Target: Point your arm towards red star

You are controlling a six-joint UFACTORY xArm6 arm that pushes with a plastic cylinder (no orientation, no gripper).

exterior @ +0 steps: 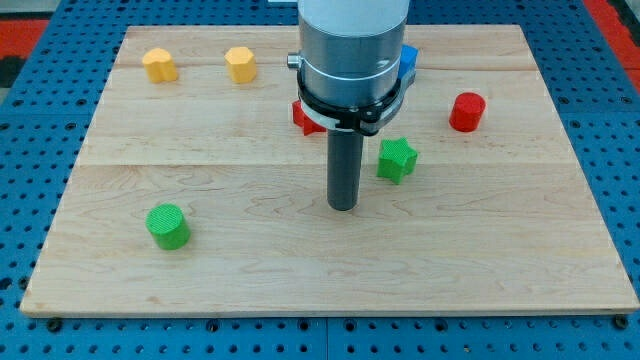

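Below the mostly hidden red star block (pixel 303 117), my tip (pixel 343 207) rests on the wooden worktop (pixel 250 250), near but apart; pointing looks nearly done. No end effector jaws exist.

We are looking at a robotics lab bench. A pale wooden board (pixel 200 250) fills most of the frame and lies on a blue perforated base plate (pixel 40 100) with regular rows of mounting holes, visible along every edge. A grey metal arm housing (pixel 352 50) descends from the top centre. Small coloured plastic test blocks lie scattered across the board.
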